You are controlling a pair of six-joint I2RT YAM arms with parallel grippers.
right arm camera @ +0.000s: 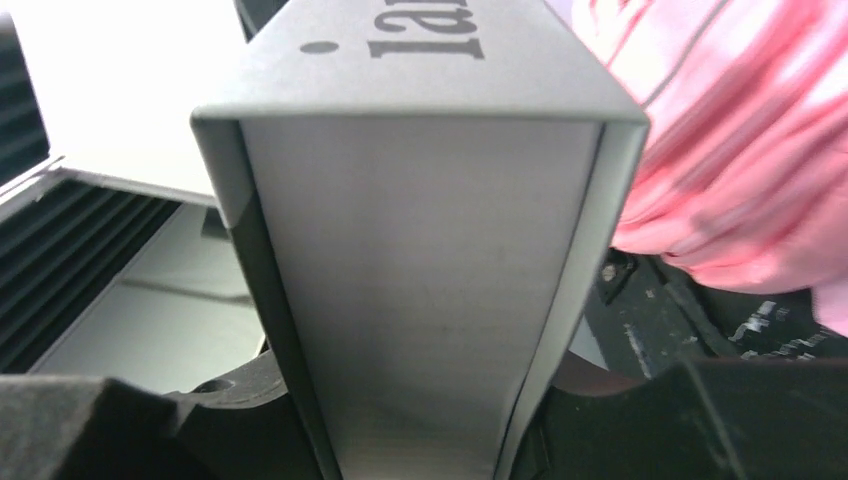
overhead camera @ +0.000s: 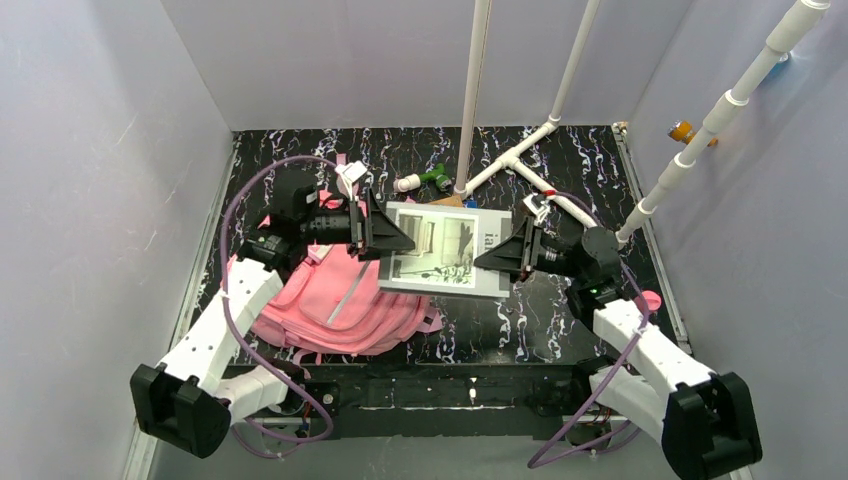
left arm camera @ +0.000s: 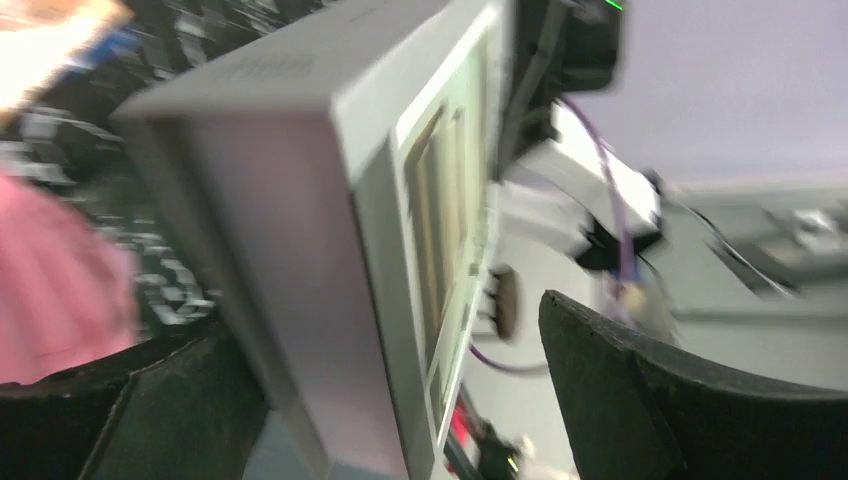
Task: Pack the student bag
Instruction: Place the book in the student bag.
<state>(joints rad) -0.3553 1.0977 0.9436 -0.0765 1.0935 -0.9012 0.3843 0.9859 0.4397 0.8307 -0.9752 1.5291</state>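
Top external view, mid-frame: right gripper (overhead camera: 490, 259) jaws clamped on the grey book (overhead camera: 445, 247), left gripper (overhead camera: 396, 238) jaws apart around it. Held one-sided, it may tip and miss the student bag (overhead camera: 330, 300).

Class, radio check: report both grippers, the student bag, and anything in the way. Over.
Right gripper shut on grey book. Left gripper straddling opposite edge, gap at one finger. Student bag lying left of book, opening not visible.
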